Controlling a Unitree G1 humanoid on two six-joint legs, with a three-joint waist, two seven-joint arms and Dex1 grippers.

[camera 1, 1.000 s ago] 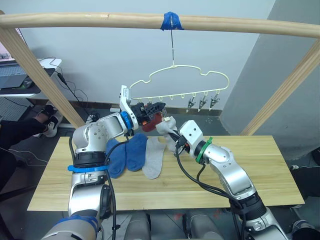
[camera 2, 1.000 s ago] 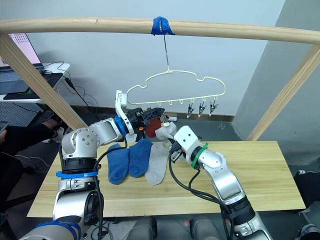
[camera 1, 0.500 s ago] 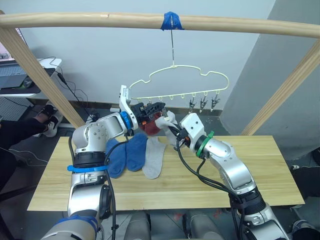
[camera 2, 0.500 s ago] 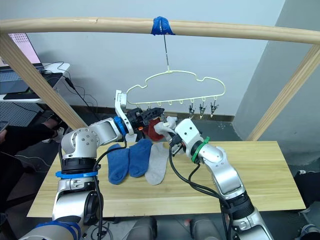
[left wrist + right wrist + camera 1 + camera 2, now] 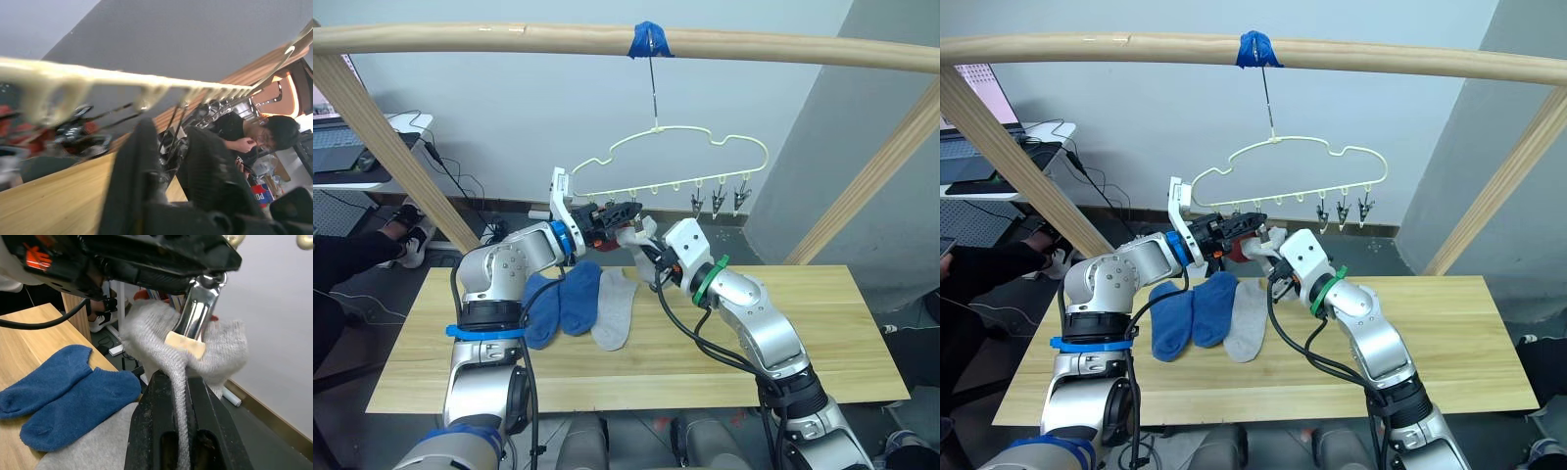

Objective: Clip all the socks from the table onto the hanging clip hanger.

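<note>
The pale yellow-green clip hanger hangs by its hook from a wooden rail, with three silver clips free at its right end. My left gripper reaches up under the hanger's left part and is opening at a silver clip. That clip bites a light grey sock. Just below it, my right gripper is shut on the same sock. Two blue socks and another light grey sock lie side by side on the table. A bit of rust red shows behind the left gripper.
The thick wooden rail with blue tape rests on slanted wooden posts at both sides. A small white desk with a laptop and a person's legs are at the far left.
My right gripper has lifted the grey sock up to the clip at my left gripper. The hanger has swung a little to the right.
</note>
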